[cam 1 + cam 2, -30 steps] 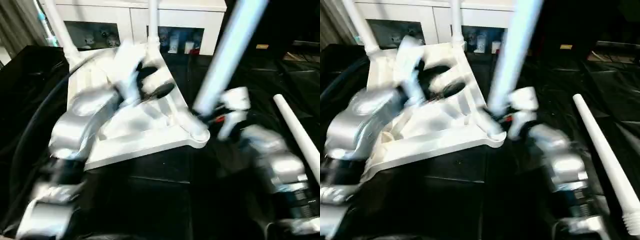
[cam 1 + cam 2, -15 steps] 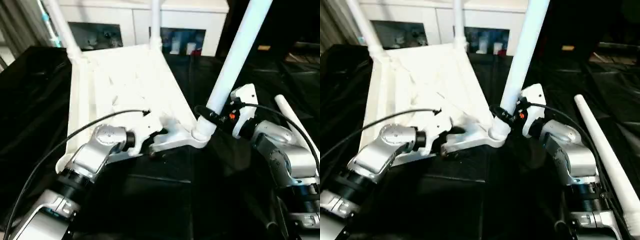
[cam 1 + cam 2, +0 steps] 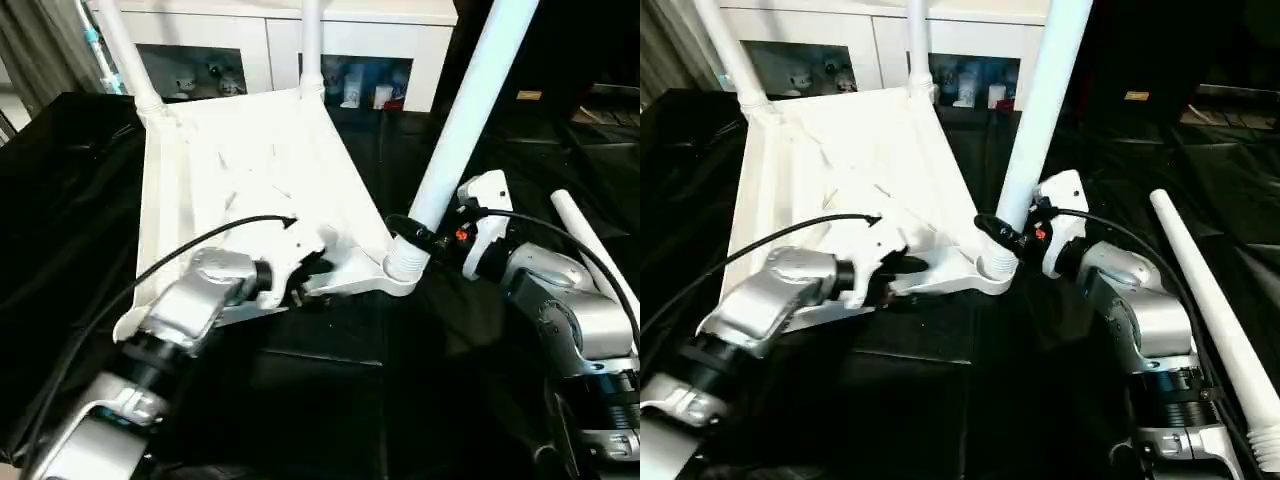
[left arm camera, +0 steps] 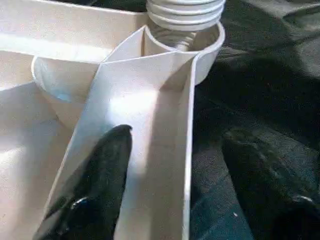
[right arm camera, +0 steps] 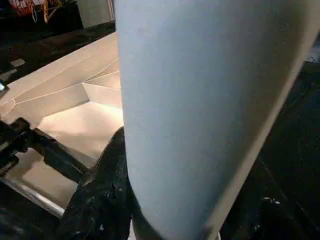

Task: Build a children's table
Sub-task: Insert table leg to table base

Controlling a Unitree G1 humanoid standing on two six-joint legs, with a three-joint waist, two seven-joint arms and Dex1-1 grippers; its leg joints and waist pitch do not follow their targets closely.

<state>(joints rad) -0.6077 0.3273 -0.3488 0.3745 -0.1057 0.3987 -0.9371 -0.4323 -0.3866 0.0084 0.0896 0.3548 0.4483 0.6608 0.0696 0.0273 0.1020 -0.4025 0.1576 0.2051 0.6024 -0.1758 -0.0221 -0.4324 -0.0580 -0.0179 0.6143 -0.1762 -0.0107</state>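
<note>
Currently the table top (image 3: 240, 170) lies underside up on black cloth (image 3: 60, 180). Left gripper (image 3: 902, 268) straddles its near rim, fingers parted. Right gripper (image 3: 425, 238), at three o'clock, clamps the leg (image 3: 465, 110) standing in the near-right socket (image 3: 400, 268).

Left arm (image 3: 190, 310) reached forward, bent at wrist toward near edge of table top (image 3: 230, 170). Left gripper (image 3: 305, 283) spread over rim of table top, one black finger (image 4: 95, 185) laid inside on rib, other outside. Right arm (image 3: 560, 310) reached in from right of table top. Right gripper (image 3: 425, 238) closed around leg (image 3: 470, 110), low down, just above corner socket (image 3: 400, 268).
</note>
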